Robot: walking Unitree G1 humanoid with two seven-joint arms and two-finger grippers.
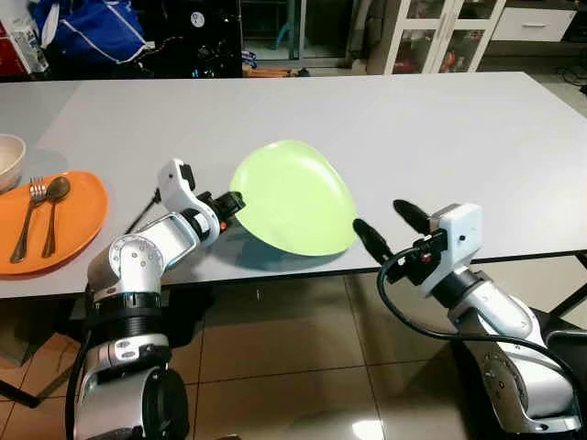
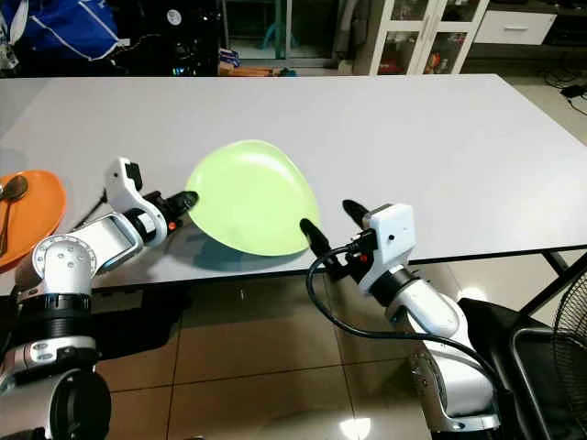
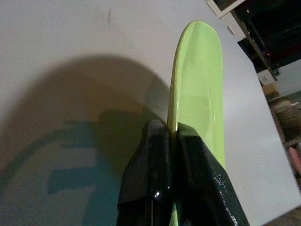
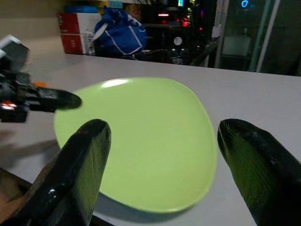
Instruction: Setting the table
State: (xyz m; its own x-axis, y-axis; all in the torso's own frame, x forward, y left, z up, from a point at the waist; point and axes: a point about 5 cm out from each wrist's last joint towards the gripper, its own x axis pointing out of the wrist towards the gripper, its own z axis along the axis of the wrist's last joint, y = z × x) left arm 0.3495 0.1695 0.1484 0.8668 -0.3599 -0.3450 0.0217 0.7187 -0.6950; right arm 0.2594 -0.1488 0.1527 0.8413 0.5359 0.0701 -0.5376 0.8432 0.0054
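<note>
A light green plate (image 1: 293, 197) hangs tilted just above the white table (image 1: 413, 128) near its front edge. My left gripper (image 1: 231, 203) is shut on the plate's left rim; in the left wrist view the two black fingers (image 3: 150, 188) pinch the thin green edge (image 3: 195, 84). My right gripper (image 1: 388, 225) is open, close to the plate's right rim at the table's front edge and apart from it. In the right wrist view the plate (image 4: 136, 136) lies beyond the two spread fingertips (image 4: 80, 160).
An orange plate (image 1: 78, 220) with a fork (image 1: 29, 215) and a spoon (image 1: 53, 209) sits at the table's left, beside a pale bowl (image 1: 9, 160). A blue bag (image 1: 92, 32) and cabinets (image 1: 440, 32) stand behind the table. Tiled floor lies below.
</note>
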